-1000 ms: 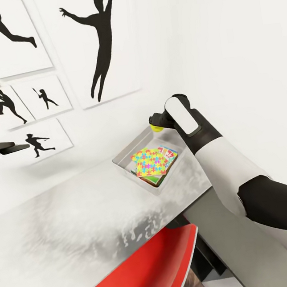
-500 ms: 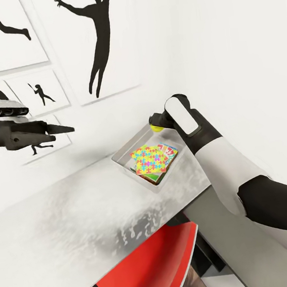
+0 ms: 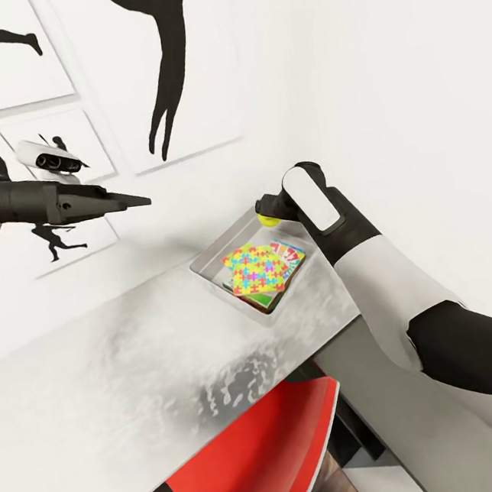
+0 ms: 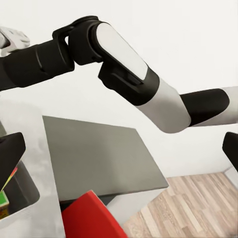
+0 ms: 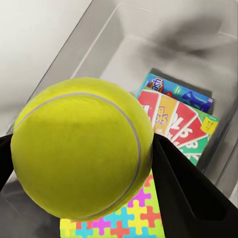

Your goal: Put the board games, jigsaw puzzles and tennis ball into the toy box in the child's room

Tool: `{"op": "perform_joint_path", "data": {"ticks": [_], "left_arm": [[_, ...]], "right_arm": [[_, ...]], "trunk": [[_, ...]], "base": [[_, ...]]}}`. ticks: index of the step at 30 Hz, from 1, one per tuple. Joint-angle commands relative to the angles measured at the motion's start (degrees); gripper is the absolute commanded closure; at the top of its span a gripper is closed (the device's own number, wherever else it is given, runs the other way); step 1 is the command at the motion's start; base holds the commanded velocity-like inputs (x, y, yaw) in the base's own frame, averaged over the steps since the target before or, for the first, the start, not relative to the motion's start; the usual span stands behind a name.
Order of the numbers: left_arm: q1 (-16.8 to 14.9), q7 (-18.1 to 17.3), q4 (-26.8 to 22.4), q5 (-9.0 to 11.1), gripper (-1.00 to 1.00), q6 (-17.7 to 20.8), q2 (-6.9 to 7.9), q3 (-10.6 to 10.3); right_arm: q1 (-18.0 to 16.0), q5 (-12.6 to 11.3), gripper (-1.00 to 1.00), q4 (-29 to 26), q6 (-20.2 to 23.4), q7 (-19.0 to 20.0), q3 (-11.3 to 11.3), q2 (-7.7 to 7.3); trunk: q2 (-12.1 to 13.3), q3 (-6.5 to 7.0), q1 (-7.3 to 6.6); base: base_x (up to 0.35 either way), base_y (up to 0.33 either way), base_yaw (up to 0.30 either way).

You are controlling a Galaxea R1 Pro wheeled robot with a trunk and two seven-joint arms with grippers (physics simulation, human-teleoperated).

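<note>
The right gripper [image 3: 269,216] clamps the tennis ball [image 3: 267,218] just above the toy box's [image 3: 217,251] far end on the pale worktop [image 3: 139,382]. Inside lie a jigsaw puzzle [image 3: 255,269] atop board games [image 5: 179,116]. The left gripper [image 3: 129,201] hovers open and empty, well apart.

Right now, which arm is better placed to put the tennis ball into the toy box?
The right. Its gripper already holds the tennis ball above the toy box. The left gripper hangs off to the side, holding nothing.
</note>
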Motion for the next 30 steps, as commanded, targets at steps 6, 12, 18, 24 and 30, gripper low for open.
{"op": "perform_joint_path", "data": {"ticks": [6,12,18,24,30], "left_arm": [[-0.13,-0.23,0.15,0.07,-1.0,0.61,0.29,-0.17],[-0.13,-0.23,0.16,0.07,-1.0,0.61,0.3,-0.14],[-0.13,-0.23,0.16,0.07,-1.0,0.61,0.31,-0.23],[-0.13,-0.23,0.16,0.07,-1.0,0.61,0.38,-0.24],[-0.13,-0.23,0.17,0.07,-1.0,0.61,0.62,-0.31]], "right_arm": [[-0.07,-0.64,1.0,-0.04,-0.07,-0.75,0.09,0.0],[-0.07,-0.59,1.0,-0.11,-0.07,-0.75,0.01,0.0],[-1.84,-0.56,1.0,-0.19,-0.01,-0.75,-0.14,0.0],[-4.04,-0.56,1.0,-0.09,0.08,-0.79,-0.09,0.0],[-4.26,0.24,1.0,-0.04,0.1,-0.83,-0.11,0.0]], "trunk": [[-0.12,-0.67,0.03],[-0.12,-1.23,0.03],[-0.12,-1.79,0.03],[-0.12,-2.35,0.03],[-0.12,-2.91,0.03]], "base": [[0.0,0.0,0.0],[0.0,0.0,0.0],[0.0,0.0,0.0],[0.0,0.0,0.0],[0.0,0.0,0.0]]}}
